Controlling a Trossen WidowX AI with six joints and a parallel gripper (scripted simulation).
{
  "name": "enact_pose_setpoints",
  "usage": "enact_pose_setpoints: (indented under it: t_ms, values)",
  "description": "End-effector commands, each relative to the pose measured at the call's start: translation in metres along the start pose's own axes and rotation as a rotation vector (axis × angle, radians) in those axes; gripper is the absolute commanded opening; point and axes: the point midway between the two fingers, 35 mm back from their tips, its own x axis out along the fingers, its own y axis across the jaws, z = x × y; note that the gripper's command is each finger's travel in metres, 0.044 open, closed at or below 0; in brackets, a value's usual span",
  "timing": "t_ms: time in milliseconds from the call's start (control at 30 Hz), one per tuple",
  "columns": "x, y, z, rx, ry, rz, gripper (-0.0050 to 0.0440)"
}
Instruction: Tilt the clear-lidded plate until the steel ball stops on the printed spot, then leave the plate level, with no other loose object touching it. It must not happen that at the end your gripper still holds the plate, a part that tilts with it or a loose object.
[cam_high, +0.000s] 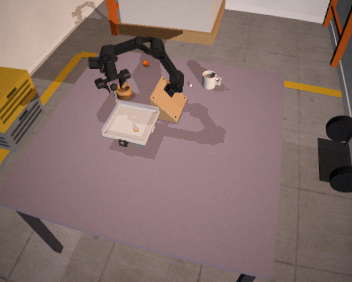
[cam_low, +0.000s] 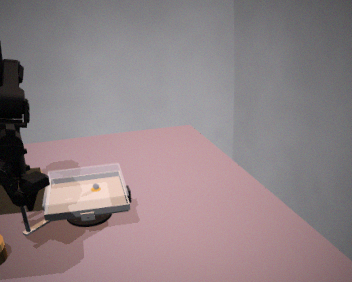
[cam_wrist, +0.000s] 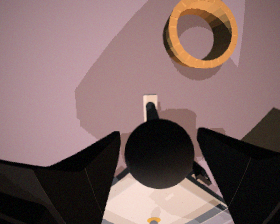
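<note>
The clear-lidded plate (cam_high: 125, 138) (cam_low: 85, 209) sits level on a dark pivot base (cam_low: 90, 219) at the table's back left. The steel ball (cam_low: 95, 187) (cam_high: 135, 123) rests on the orange printed spot (cam_low: 95, 191) (cam_high: 135, 129) (cam_wrist: 154, 222) near the plate's middle. A thin post (cam_low: 24, 218) rises from a tab at the plate's far edge to a black knob (cam_wrist: 159, 156). My gripper (cam_high: 111, 86) (cam_wrist: 159, 135) (cam_low: 20, 192) is open. Its fingers stand on either side of the knob with gaps showing in the wrist view.
An orange ring (cam_high: 125, 92) (cam_wrist: 201, 31) (cam_low: 1, 247) stands just beyond the plate's handle. A tan wooden block (cam_high: 169, 102) holds the arm's base to the plate's right. A white mug (cam_high: 210, 80) and a small orange ball (cam_high: 145, 63) lie farther back.
</note>
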Motion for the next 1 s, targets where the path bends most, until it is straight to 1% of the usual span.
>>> enact_pose_setpoints:
  t_ms: [0, 67, 967]
  values:
    - [-0.008, 0.002, 0.002, -0.002, -0.007, 0.007, 0.0300]
    - [-0.008, 0.002, 0.002, -0.002, -0.007, 0.007, 0.0300]
    - [-0.050, 0.002, 0.002, -0.002, -0.007, 0.007, 0.0300]
